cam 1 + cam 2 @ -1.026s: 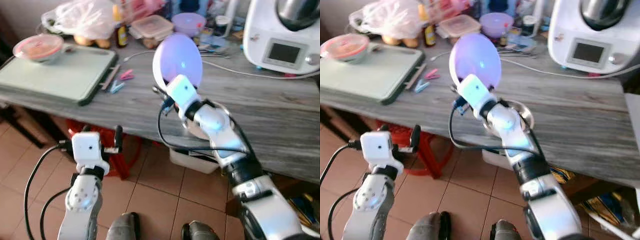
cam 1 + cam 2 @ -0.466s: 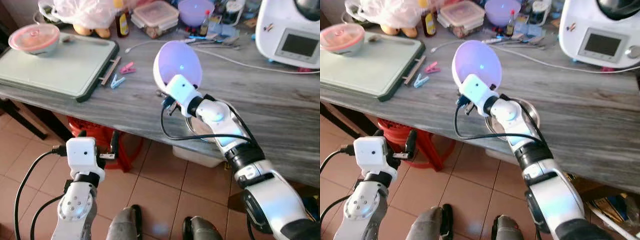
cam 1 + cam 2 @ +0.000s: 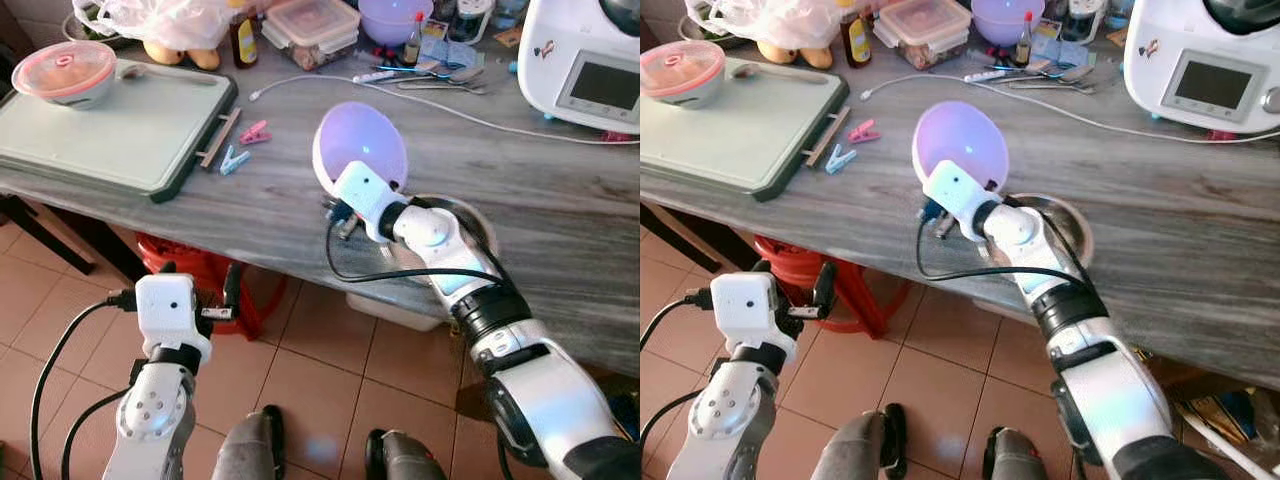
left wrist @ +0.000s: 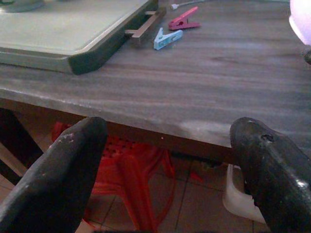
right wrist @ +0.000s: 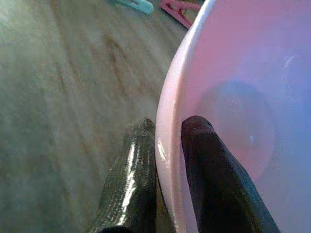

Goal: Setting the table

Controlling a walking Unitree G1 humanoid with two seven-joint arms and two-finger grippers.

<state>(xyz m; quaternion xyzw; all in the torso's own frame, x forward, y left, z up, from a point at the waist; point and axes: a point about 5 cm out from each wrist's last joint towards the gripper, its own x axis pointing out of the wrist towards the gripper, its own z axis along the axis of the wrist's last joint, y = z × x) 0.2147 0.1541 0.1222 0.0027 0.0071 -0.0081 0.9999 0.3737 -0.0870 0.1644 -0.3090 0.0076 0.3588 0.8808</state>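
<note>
Though labels seem unreadable, right gripper (image 5: 167, 145) pinches bowl (image 3: 360, 150).

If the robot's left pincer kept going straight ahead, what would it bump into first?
Probably the front edge of the grey wooden table. The open left pincer points at that edge from just below tabletop height. A little higher and it would slide over the bare top towards the blue clothespin; depth is hard to judge.

Both arms were silver with white camera blocks at the wrists; black cables looped behind each black-fingered hand, left hand (image 3: 197, 283) and right hand (image 5: 165, 160).
</note>
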